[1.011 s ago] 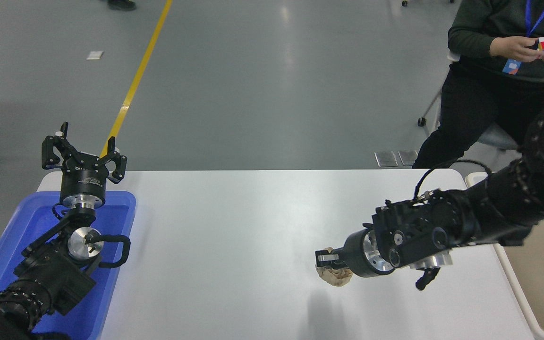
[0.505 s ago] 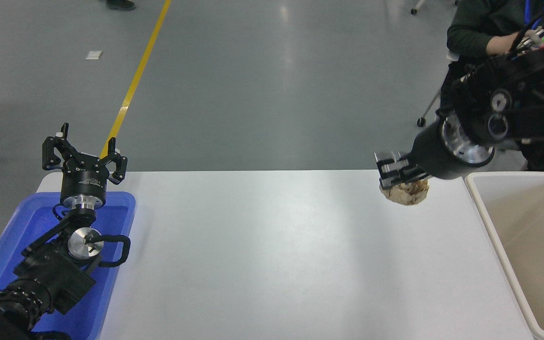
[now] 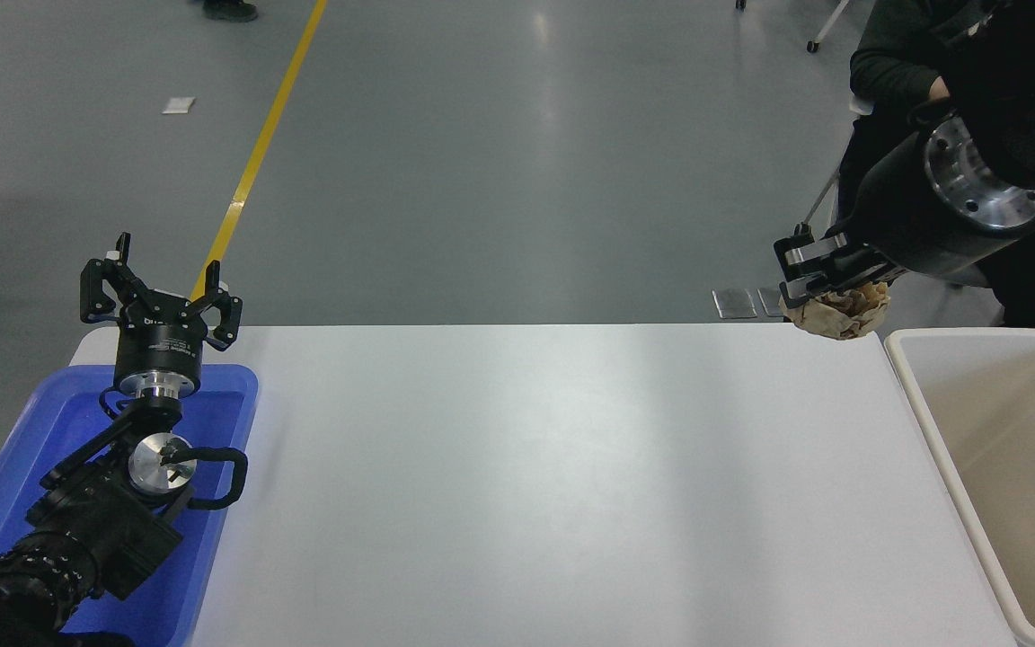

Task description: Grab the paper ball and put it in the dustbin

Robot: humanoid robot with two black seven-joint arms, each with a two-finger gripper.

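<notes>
The tan-brown paper ball (image 3: 837, 312) hangs in my right gripper (image 3: 807, 270), which is shut on it high above the table's far right corner. The ball is just left of the far left corner of the cream-white dustbin (image 3: 931, 422), which stands at the right edge of the table and looks bare inside. My right arm comes in from the upper right. My left gripper (image 3: 158, 292) is open and parked at the lower left, above the blue tray.
A shallow blue tray (image 3: 23, 449) lies under the left arm at the table's left edge. A person in dark clothes (image 3: 886, 54) sits at the far right, mostly hidden behind my right arm. The white table (image 3: 526, 485) stretches between tray and bin.
My right gripper has lifted the paper ball from the table's front middle, carrying it up and to the right, now near the dustbin's far left corner. The left arm has not moved.
</notes>
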